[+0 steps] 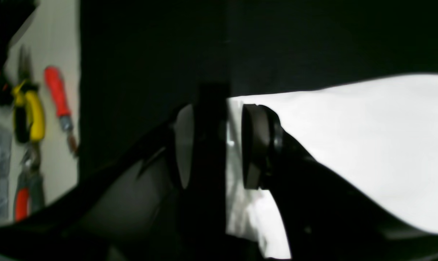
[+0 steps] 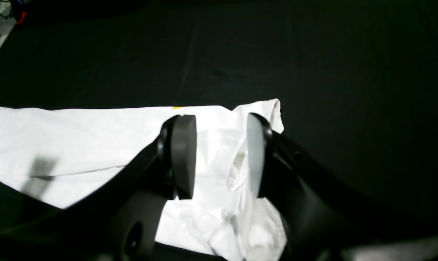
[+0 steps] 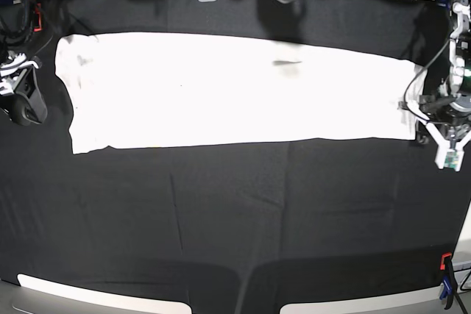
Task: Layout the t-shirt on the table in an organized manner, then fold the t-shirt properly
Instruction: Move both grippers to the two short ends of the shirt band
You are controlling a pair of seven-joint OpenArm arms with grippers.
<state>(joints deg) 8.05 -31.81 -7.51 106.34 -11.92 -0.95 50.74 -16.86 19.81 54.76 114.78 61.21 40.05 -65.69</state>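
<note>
White t-shirt (image 3: 235,90) lies as a long folded band across the surface's (image 3: 235,218) far half. Left tool (image 1: 219,145) and right tool (image 2: 221,156) stand half-open astride its ends; pinch both ends evenly before folding.

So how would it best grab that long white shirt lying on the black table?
Probably by the two short ends of the t-shirt, one hand each. It lies flat as a long band across the table, so the middle offers no edge. The right hand sits over the bunched sleeve end, the left hand at the opposite edge; each comes from outside, well above the table.
</note>
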